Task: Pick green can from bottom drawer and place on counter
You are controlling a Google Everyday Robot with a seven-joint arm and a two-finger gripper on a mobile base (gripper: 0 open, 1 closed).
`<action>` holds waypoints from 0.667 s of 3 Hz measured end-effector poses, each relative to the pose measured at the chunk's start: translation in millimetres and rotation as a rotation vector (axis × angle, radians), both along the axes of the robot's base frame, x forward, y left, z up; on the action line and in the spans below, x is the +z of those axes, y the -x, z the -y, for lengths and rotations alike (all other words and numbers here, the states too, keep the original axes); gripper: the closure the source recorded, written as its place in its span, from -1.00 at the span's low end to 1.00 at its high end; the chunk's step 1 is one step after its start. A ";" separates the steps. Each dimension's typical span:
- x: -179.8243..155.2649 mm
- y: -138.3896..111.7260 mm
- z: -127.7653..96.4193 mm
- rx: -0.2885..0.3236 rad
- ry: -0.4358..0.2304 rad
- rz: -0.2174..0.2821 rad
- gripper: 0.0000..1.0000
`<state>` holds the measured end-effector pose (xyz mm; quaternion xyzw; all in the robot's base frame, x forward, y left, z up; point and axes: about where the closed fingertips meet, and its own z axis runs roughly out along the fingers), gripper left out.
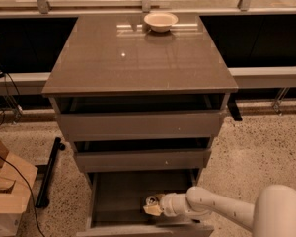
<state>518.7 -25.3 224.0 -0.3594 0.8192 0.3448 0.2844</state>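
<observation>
Where the white arm dips into the cabinet's lowest level, its cream-coloured gripper (153,210) sits low near the front of the pulled-out, deep grey-brown bottom drawer (116,194). It is right up against the small dark green metal can (150,200), whose silver top just shows beside it. Whether it is clenched on the can or only nosing against it, I cannot tell. The arm comes in from the right as I face the cabinet, sloping down into the drawer, which seems the only way under the two narrower drawers above, both slightly ajar. Up top, the glossy grey-brown rectangular counter (138,58) catches glints of light. A pale round bowl (161,21) stands at its far edge, leaving plenty of bare slab for the can. Around the cabinet lies speckled terrazzo floor (256,147), with a brown cardboard box (10,191) off to the left.
</observation>
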 end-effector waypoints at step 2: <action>150.0 9.7 33.8 0.108 -0.108 0.159 1.00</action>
